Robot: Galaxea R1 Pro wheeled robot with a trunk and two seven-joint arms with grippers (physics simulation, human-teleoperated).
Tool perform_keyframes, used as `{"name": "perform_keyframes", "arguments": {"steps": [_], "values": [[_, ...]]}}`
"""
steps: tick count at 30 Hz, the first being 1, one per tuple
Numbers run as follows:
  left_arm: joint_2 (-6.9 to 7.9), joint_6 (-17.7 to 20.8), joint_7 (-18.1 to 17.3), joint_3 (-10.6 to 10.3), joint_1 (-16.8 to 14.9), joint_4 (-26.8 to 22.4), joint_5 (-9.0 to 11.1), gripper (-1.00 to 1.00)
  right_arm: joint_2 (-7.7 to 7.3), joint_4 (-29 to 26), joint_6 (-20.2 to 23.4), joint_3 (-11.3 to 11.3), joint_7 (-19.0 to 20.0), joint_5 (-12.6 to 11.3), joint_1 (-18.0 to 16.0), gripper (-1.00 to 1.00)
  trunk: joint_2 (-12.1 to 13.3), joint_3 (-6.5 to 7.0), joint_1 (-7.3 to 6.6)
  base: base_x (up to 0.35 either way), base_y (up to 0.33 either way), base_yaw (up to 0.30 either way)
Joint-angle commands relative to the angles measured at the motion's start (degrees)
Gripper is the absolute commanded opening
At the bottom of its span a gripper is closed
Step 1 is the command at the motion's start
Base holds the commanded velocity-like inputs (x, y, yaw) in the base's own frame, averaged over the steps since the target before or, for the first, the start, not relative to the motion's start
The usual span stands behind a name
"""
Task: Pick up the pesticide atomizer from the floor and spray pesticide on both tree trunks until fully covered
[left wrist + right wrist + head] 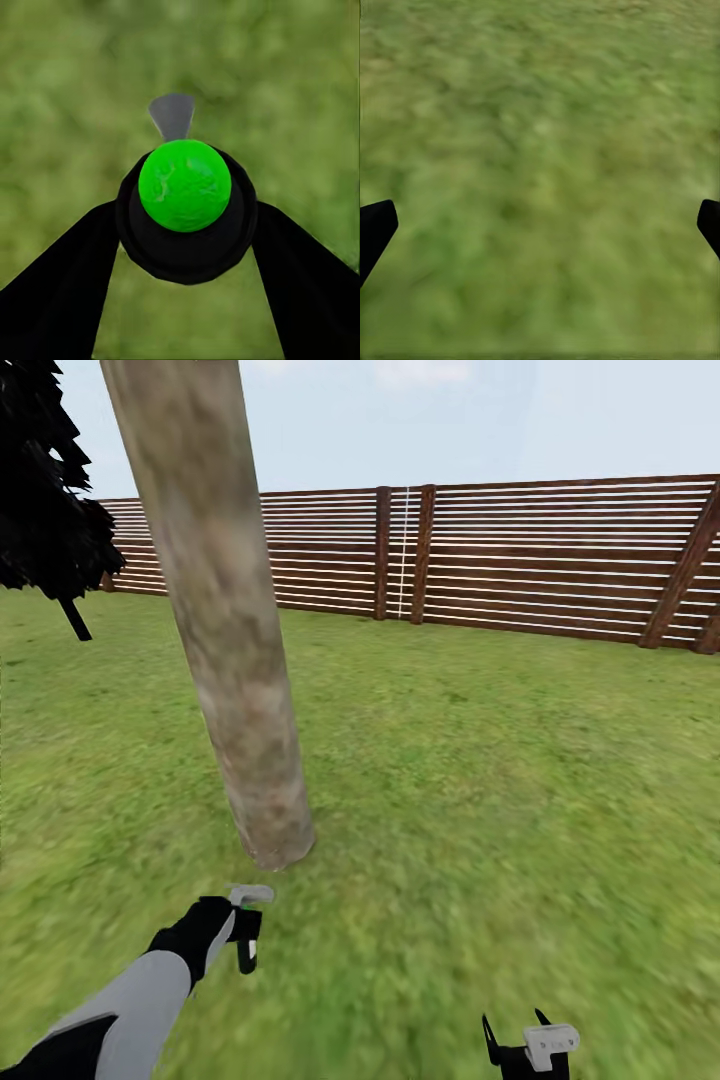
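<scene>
One tree trunk [238, 660], thick, mottled beige-grey and slightly leaning, rises from the grass floor [480, 780] just ahead of me. My left gripper [246, 938] is close to its base, shut on the pesticide atomizer [250, 897]. In the left wrist view the atomizer [184, 187] is a black body with a bright green cap and a grey nozzle, held between the two black fingers [67, 292] of the left gripper [186, 225]. My right gripper [522, 1042] hangs low at the right, open over bare grass, and is seen again as the right gripper [544, 225].
A brown slatted wooden fence [520, 555] bounds the lawn at the back. A narrow all-black tree [45, 510] stands at the far left. Open grass stretches to the right of the trunk.
</scene>
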Motion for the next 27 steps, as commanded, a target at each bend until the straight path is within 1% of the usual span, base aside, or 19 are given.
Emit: {"name": "perform_keyframes", "arguments": {"steps": [1, 3, 5, 7, 8, 9, 13, 15, 17, 18, 20, 21, 22, 23, 25, 26, 27], "values": [[1.14, 0.6, -0.1, 0.2, 0.0, -0.8, 0.6, -1.0, 0.0, 0.0, 0.0, 0.0, 0.0, 0.0, 0.0, 1.0, 0.0, 0.0, 0.0, -0.13, 0.111, 0.0], [3.49, 2.0, -0.2, 0.5, 0.1, -2.5, 0.7, -1.0, 0.0, 0.0, 0.0, 0.0, 0.0, 0.0, 0.0, 1.0, 0.0, 0.0, 0.0, -0.204, 0.183, -0.071], [3.87, 2.3, -0.2, 0.3, 0.1, -2.9, 0.7, -1.0, 0.0, 0.0, 0.0, 0.0, 0.0, 0.0, 0.0, 1.0, 0.0, 0.0, 0.0, -0.136, 0.124, -0.239], [3.44, 2.3, -0.2, 0.1, 0.1, -3.1, 0.6, -1.0, 0.0, 0.0, 0.0, 0.0, 0.0, 0.0, 0.0, 1.0, 0.0, 0.0, 0.0, -0.036, 0.033, -0.196], [2.9, 2.3, -0.2, 0.1, 0.0, -3.3, 0.6, -1.0, 0.0, 0.0, 0.0, 0.0, 0.0, 0.0, 0.0, 1.0, 0.0, 0.0, 0.0, -0.006, 0.006, -0.037], [2.13, 2.3, -0.2, 0.1, 0.0, -3.7, 0.6, -1.0, 0.0, 0.0, 0.0, 0.0, 0.0, 0.0, 0.0, 1.0, 0.0, 0.0, 0.0, -0.003, 0.002, -0.015], [-1.96, 2.4, 0.1, 0.0, -0.3, -4.5, 0.5, -1.0, 0.0, 0.0, 0.0, 0.0, 0.0, 0.0, 0.0, 1.0, 0.0, 0.0, 0.0, 0.0, 0.0, -0.003], [-1.85, 2.4, 0.1, -0.1, -0.6, -4.7, 0.4, -1.0, 0.0, 0.0, 0.0, 0.0, 0.0, 0.0, 0.0, 1.0, 0.0, 0.0, 0.0, 0.0, 0.0, 0.0], [-1.47, 2.6, 0.1, -0.1, -0.6, -6.6, 0.3, -1.0, 0.0, 0.1, 0.0, 0.0, 0.0, 0.0, 0.0, 1.0, 0.0, 0.0, 0.0, -0.085, 0.037, 0.0], [-0.49, 4.1, 0.0, -0.1, -0.4, -9.0, 0.3, -1.0, 0.0, 0.1, 0.0, 0.0, 0.0, 0.0, 0.0, 1.0, 0.0, 0.0, 0.0, -0.237, 0.128, 0.0], [1.36, 6.8, -0.2, -0.1, -0.1, -11.7, 0.6, -1.0, 0.0, 0.1, 0.0, 0.0, 0.0, 0.0, 0.0, 1.0, 0.0, 0.0, 0.0, -0.266, 0.146, 0.0], [2.03, 7.5, -0.2, -0.1, -0.1, -12.7, 0.6, -1.0, 0.0, 0.1, 0.0, 0.0, 0.0, 0.0, 0.0, 1.0, 0.0, 0.0, 0.0, -0.278, 0.154, 0.0], [2.33, 7.8, -0.2, -0.2, -0.1, -13.3, 0.6, -1.0, 0.0, 0.1, 0.0, 0.0, 0.0, 0.0, 0.0, 1.0, 0.0, 0.0, 0.0, -0.281, 0.155, 0.0], [2.34, 8.1, -0.2, -0.2, 0.0, -13.6, 0.6, -1.0, 0.0, 0.1, 0.0, 0.0, 0.0, 0.0, 0.0, 1.0, 0.0, 0.0, 0.0, -0.177, 0.095, 0.0], [1.61, 8.2, -0.2, -0.2, -0.1, -13.9, 0.5, -1.0, 0.0, 0.1, 0.0, 0.0, 0.0, 0.0, 0.0, 1.0, 0.0, 0.0, 0.0, -0.055, 0.029, 0.0], [0.79, 8.2, -0.2, -0.3, -0.2, -14.0, 0.5, -1.0, 0.0, 0.1, 0.0, 0.0, 0.0, 0.0, 0.0, 1.0, 0.0, 0.0, 0.0, -0.019, 0.01, 0.0], [-0.48, 8.2, -0.1, -1.1, -0.3, -14.0, 0.5, -1.0, 0.0, 0.1, 0.0, 0.0, 0.0, 0.0, 0.0, 1.0, 0.0, 0.0, 0.0, -0.01, 0.005, 0.0]]}}
